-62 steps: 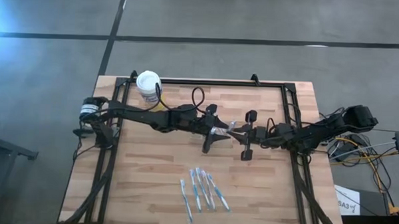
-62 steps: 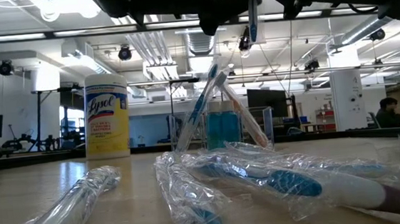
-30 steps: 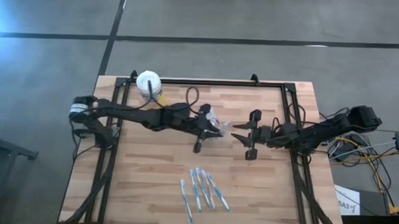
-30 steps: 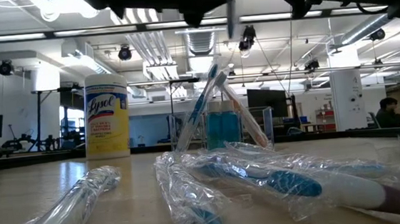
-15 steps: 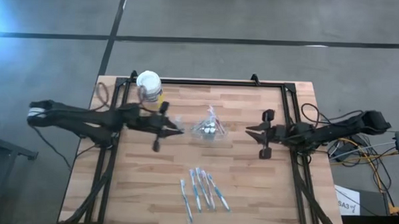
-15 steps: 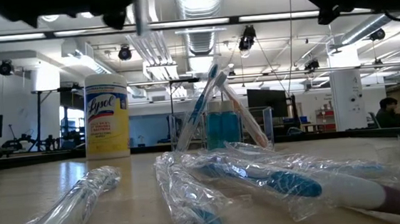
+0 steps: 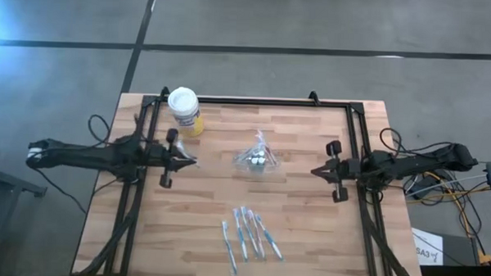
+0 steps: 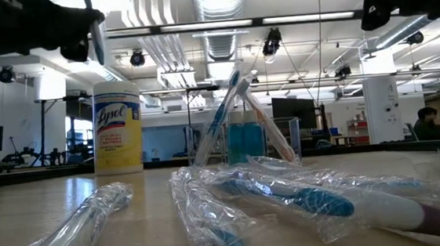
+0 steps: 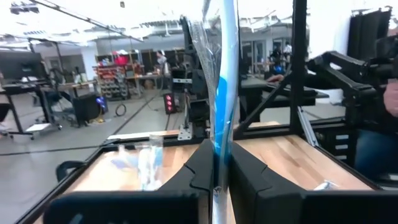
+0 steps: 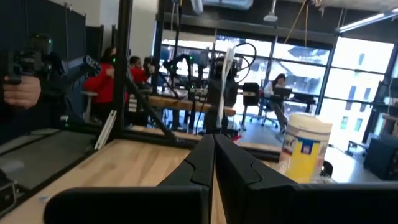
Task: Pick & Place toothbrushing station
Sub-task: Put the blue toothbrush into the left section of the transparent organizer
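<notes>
The toothbrushing station, a small clear holder [image 7: 257,159] with slanted toothbrushes [image 8: 239,114], stands on its base in the middle of the wooden table. Several wrapped toothbrushes [image 7: 249,233] lie flat near the table's front edge. Over the table's left side, well clear of the holder, my left gripper [image 7: 189,161] is shut on one wrapped blue toothbrush [image 9: 224,93]. My right gripper [image 7: 312,171] hovers over the right side, shut and empty, as its wrist view [image 10: 213,146] shows. My left gripper pinches the wrapped toothbrush's lower stretch [image 9: 219,158] between its two fingers. The fingers lie level, pointing toward the table's right, across the brush. The brush stands upright in its clear wrapper, lifted clear of the table, most of it above the fingers.
A yellow canister with a white lid [image 7: 183,107] stands at the far left of the table. A black metal frame [image 7: 255,100] runs along the table's far edge and both sides. Bare wood lies between the holder and each gripper.
My left gripper has drawn back from the holder toward the table's left edge, carrying the upright toothbrush with it. My right gripper has drawn back toward the right edge and shut. The holder has stayed in the middle of the table.
</notes>
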`<state>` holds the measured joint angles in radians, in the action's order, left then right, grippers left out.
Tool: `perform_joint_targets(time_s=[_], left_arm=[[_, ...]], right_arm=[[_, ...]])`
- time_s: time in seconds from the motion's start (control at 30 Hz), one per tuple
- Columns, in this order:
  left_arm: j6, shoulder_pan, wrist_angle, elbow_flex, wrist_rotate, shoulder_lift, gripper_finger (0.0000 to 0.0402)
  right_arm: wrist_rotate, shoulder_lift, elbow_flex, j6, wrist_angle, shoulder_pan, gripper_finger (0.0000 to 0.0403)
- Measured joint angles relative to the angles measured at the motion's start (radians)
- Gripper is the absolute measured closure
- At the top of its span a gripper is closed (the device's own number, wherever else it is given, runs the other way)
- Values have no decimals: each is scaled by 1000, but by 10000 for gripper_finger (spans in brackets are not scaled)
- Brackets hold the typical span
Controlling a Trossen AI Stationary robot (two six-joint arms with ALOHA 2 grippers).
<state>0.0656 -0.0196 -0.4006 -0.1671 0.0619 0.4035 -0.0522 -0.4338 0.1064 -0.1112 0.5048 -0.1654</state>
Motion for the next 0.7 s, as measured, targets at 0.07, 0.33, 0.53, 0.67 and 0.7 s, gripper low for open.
perform_joint_targets(time_s=[0.07, 0.33, 0.53, 0.67, 0.7], left_arm=[[-6, 0, 2, 26, -9, -43, 375], [-2, 0, 55, 57, -20, -144, 376], [8, 0, 121, 59, -39, -161, 376], [28, 0, 148, 59, -57, -162, 375], [36, 0, 156, 59, -59, -162, 374]], right_arm=[[0, 21, -6, -1, -33, 0, 394], [-2, 41, -19, -2, -46, 1, 394], [-83, 40, -22, -1, -54, 3, 394], [-86, 39, -26, -1, -60, 3, 394], [-86, 40, -26, -3, -60, 3, 394]])
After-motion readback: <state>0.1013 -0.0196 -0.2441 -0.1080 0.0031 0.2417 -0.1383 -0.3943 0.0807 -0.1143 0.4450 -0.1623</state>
